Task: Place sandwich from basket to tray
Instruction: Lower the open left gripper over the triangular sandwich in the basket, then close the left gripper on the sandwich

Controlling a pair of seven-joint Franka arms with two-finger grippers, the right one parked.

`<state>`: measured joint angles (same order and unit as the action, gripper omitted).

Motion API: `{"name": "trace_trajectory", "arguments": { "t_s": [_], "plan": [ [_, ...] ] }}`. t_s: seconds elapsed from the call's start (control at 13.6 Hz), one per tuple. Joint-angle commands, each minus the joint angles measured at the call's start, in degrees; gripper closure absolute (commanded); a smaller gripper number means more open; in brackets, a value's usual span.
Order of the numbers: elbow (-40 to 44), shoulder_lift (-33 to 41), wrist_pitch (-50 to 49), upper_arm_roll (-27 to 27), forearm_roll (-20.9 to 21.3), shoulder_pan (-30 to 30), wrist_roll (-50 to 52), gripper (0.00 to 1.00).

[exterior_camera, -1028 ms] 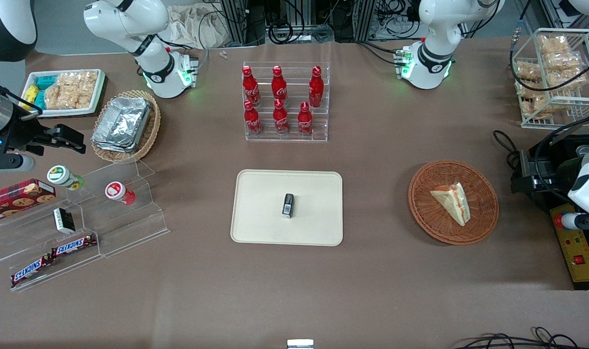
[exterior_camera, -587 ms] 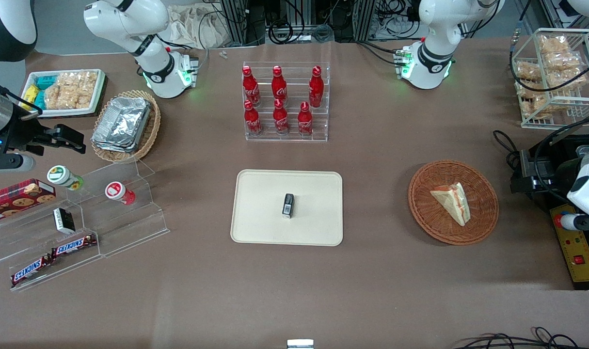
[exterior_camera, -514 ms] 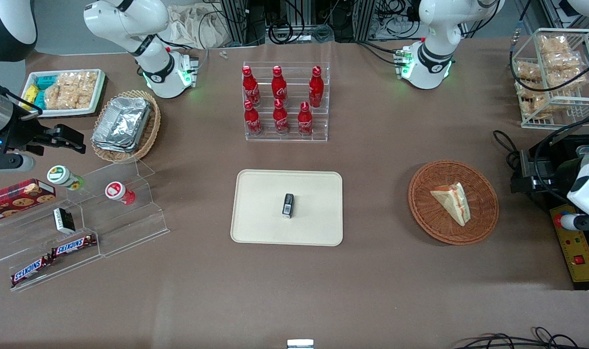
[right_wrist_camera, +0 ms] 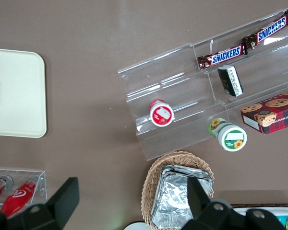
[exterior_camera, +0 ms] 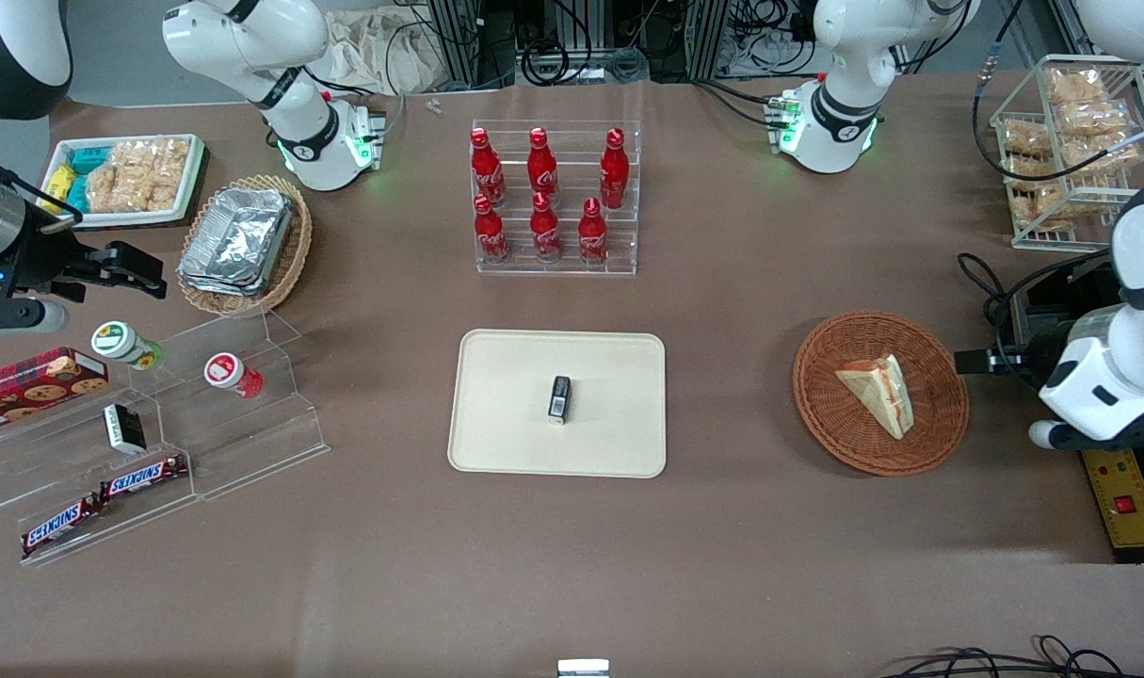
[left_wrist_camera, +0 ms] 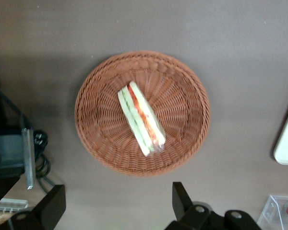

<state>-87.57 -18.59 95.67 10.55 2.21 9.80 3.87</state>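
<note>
Fingers: the left arm's gripper (left_wrist_camera: 117,206) hovers above the tabletop (exterior_camera: 741,527) just outside the basket's rim; its two fingers (left_wrist_camera: 182,199) stand wide apart and hold nothing.
Direction to target: the sandwich (left_wrist_camera: 140,120) lies ahead of the finger gap, inside the basket (left_wrist_camera: 182,96), well clear of both fingers (no contact anywhere).
Sandwich location: near the basket's middle (exterior_camera: 835,424); in the front view the wedge (exterior_camera: 878,393) rests on its side on the wicker, filling edge showing pink-orange and green.
Long axis: in the wrist view the wedge runs diagonally, skewed against the line joining the two fingers; judged from this, a wrist rotation is needed so the fingers close across the short thickness.
Destination: the tray (exterior_camera: 506,377) lies toward the table's middle, well apart from the basket; a small dark box (exterior_camera: 559,398) sits on it near its centre.
Nearer arm: the working arm, positioned at the basket's end of the tabletop.
Hidden or cut off: fingertips are cropped in the wrist view; in the front view the gripper's dark fingers are visible, sticking out from the arm's white housing (exterior_camera: 1099,386), but the gripper's height over the basket cannot be read.
</note>
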Motion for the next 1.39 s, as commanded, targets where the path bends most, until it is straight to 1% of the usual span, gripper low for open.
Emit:
{"name": "trace_trajectory", "arguments": {
  "t_s": [0.0,0.37,0.44,0.51,0.66,0.88,1.03,1.32],
  "plan": [
    [-18.3,10.23,11.97,0.35,-1.59,1.63,2.79,0.01],
    [-19.56,4.19,15.33,0.62,-1.5,0.93,15.44,0.01],
    [-19.57,2.78,16.38,0.62,-1.33,0.84,17.9,0.02],
    [-19.65,1.46,17.87,0.62,-1.33,0.84,20.45,0.05],
    [-20.79,-0.3,22.34,0.62,-1.33,0.84,24.24,0.05],
    [-26.58,-0.66,33.68,0.62,-1.24,0.84,29.25,0.04],
    [-28.61,-0.83,36.25,0.62,-1.24,0.84,29.7,0.04],
    [-29.41,-2.59,36.87,0.62,-1.24,0.93,29.7,0.05]
  ]
}}
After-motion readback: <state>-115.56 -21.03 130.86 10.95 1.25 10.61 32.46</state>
